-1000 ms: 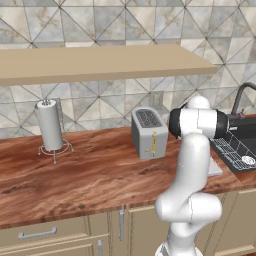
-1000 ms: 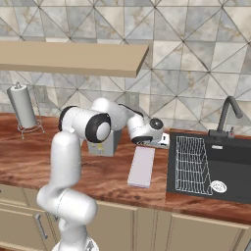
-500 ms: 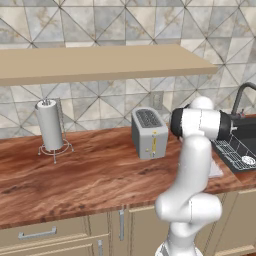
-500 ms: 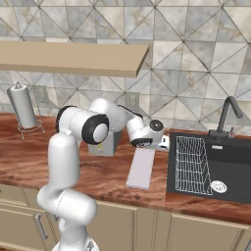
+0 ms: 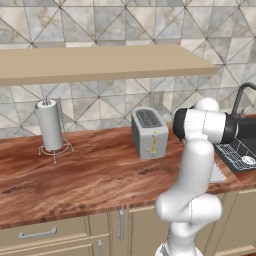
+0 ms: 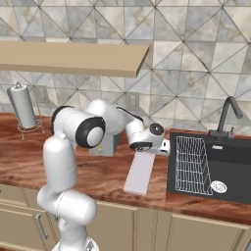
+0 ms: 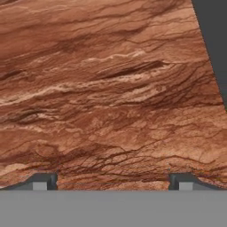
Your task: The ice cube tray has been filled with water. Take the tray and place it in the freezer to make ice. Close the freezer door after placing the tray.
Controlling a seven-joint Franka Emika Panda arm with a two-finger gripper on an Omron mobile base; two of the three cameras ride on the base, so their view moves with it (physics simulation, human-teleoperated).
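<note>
The long pale lavender-white ice cube tray [image 6: 140,172] lies flat on the reddish-brown wood-grain counter [image 6: 103,171], just left of the black sink [image 6: 230,164]. At its far end, the tool [image 7: 113,181] grips it, fingers spread wide.

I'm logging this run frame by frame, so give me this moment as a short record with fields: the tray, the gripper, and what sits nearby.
ice cube tray: flat on the wooden counter, lengthwise between toaster and sink
gripper: closed on the tray's far end, holding it
hand: above the tray's far end
toaster: behind the tray, near the wall
sink: right of the tray, with a wire rack on it
paper towel roll: upright on its stand, far left
</note>
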